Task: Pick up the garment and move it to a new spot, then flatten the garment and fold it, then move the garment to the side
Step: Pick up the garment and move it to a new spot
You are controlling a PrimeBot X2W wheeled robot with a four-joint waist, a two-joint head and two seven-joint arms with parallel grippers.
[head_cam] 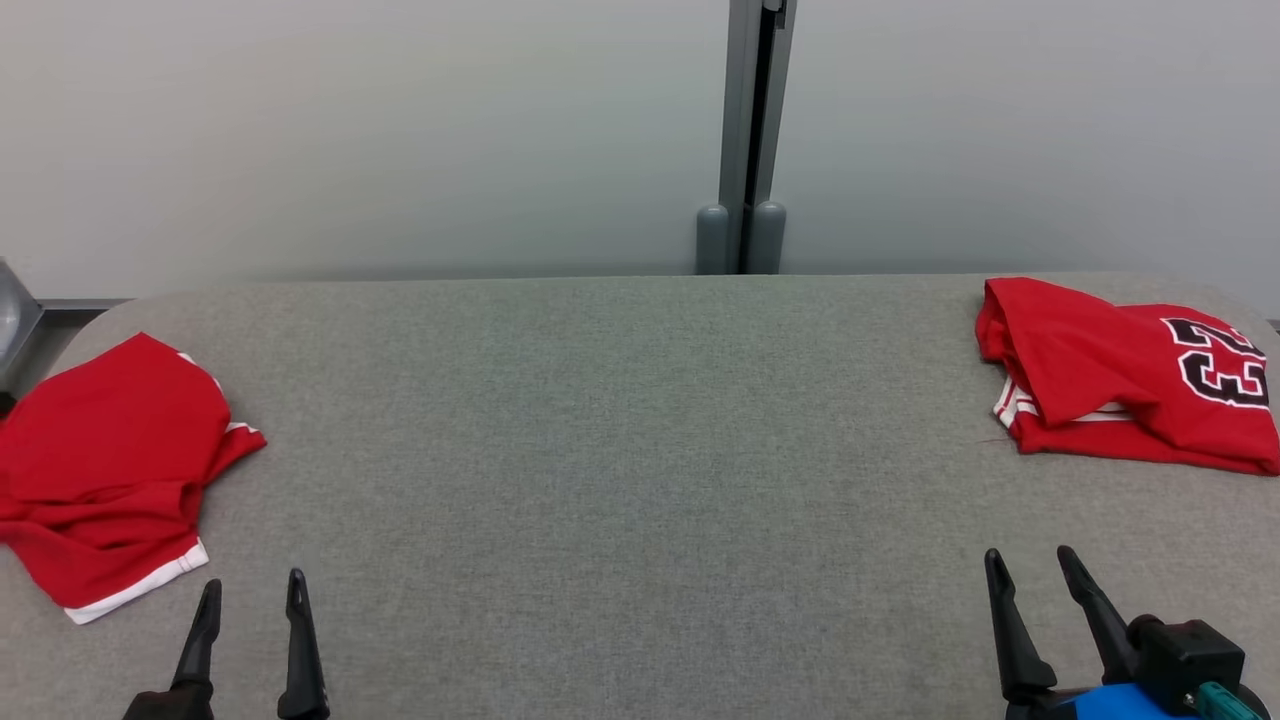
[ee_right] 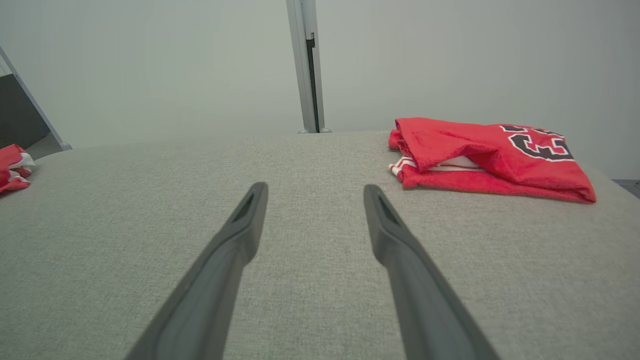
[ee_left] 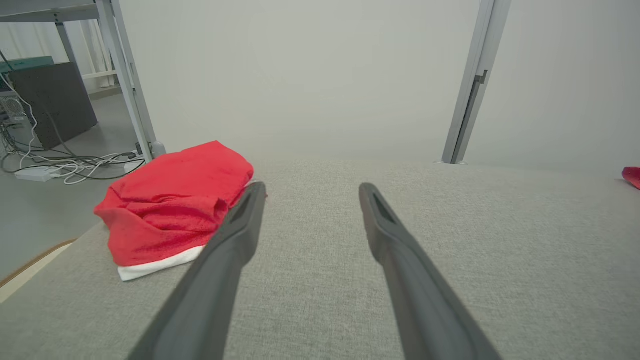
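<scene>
The left garment (head_cam: 110,470) lay at the left end of the bench (head_cam: 640,450), and the right garment (head_cam: 1120,380) at the far right end, well apart from it. Behind the bench's far edge, near its middle, a post (head_cam: 745,150) stood against the wall (head_cam: 350,130). The left gripper (head_cam: 253,582) hung over the near left, just right of the left garment; the right gripper (head_cam: 1029,555) hung over the near right, nearer than the right garment.

Left: a red garment (head_cam: 110,470) with a white hem band, loosely bunched and creased, lies just ahead of the left gripper (head_cam: 252,585) and to its left, clear of the fingers. Right: a red jersey (head_cam: 1110,385) with a black, white-edged number is roughly folded, its top layer turned over white-striped trim. It lies ahead of the right gripper (head_cam: 1030,555) and to its right, apart from it.
</scene>
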